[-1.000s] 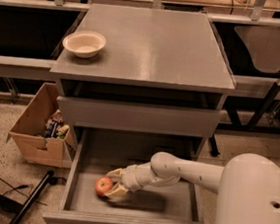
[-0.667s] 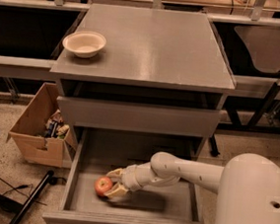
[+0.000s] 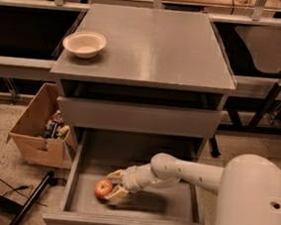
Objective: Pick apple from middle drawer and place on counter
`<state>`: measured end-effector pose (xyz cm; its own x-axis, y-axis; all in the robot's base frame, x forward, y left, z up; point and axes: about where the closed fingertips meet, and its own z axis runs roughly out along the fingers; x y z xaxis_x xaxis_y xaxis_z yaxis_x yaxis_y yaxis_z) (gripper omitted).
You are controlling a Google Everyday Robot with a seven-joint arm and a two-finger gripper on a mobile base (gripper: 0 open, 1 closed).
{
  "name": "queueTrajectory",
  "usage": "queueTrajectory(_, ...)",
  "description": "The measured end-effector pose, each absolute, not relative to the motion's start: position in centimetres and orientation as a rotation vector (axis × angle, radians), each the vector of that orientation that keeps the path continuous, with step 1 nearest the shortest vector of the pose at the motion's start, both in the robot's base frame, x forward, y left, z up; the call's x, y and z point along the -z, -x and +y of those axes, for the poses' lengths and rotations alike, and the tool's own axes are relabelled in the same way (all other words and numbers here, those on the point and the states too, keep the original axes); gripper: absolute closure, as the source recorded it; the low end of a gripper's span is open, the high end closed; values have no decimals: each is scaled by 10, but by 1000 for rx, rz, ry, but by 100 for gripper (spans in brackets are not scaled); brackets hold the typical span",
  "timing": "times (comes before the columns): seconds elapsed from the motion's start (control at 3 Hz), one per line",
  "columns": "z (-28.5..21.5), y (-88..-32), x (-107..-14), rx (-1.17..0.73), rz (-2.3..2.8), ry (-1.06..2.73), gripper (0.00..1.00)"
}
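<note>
The middle drawer [image 3: 170,212] is pulled open below the counter [image 3: 152,41]. The red-orange apple [image 3: 103,188] lies on the drawer floor at the front left. My gripper [image 3: 112,185] reaches in from the right, low in the drawer. Its two pale fingers [image 3: 116,174] are spread, one behind the apple and one in front of it, right at the apple's right side. The apple rests on the floor between the fingertips. The white arm [image 3: 189,174] runs from the lower right.
A white bowl [image 3: 84,43] stands on the counter's left side. A brown cardboard box [image 3: 39,127] with items sits on the floor left of the cabinet. A closed drawer front [image 3: 140,117] is above the open one. Tan tabletops run along the back.
</note>
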<state>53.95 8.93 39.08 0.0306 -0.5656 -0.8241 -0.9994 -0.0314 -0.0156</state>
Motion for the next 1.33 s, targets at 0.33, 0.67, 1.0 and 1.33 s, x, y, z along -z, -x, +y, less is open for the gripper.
queueTrajectory(0.33,89,-540,-391,-863,1605,1670,0)
queueTrajectory(0.67,115,-540,-390,-895,1574,1713,0)
queueTrajectory(1.0,121,-541,-381,-908,1569,1726,0)
queueTrajectory(1.33,122,-541,-381,-910,1569,1727,16)
